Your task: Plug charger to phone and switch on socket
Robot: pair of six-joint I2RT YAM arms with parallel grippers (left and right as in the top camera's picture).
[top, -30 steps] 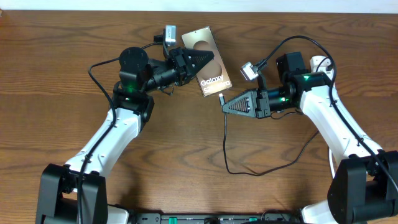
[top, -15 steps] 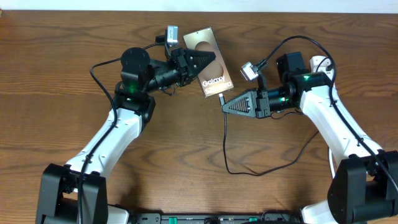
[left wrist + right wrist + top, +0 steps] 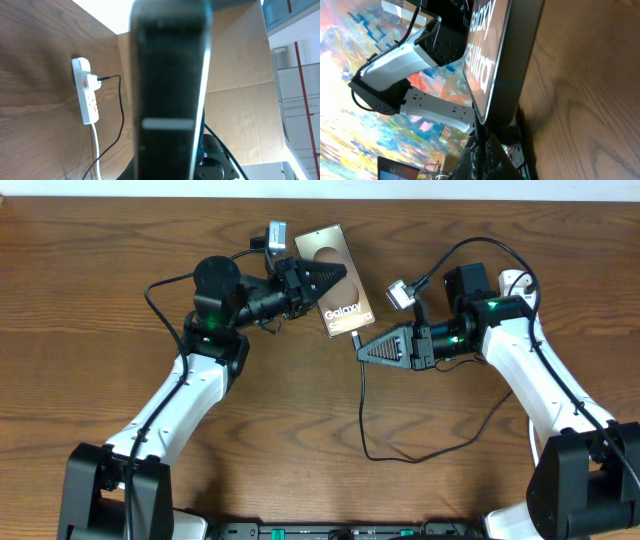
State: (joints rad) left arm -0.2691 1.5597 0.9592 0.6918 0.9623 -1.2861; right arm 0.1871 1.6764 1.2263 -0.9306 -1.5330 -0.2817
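White lettering on the screen of the phone [image 3: 348, 312] reads "Galaxy" in the overhead view. A smaller line beneath it is too blurred to read. In the right wrist view the phone [image 3: 487, 60] shows "alaxy", cut off at the frame edge, and below it what appears to be "Ultra".

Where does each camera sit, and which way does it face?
Overhead: fixed above the wooden table, facing straight down; both white arms show, left gripper shut on the Galaxy smartphone, right gripper pinching the thin black charger cable.
Left wrist: mounted behind the left gripper, facing past the smartphone's edge toward the white power strip; none of its own body is clear.
Right wrist: mounted behind the right gripper, facing the smartphone's lettered screen and the other arm; its fingers show at the bottom.
Shared: all three see the smartphone.
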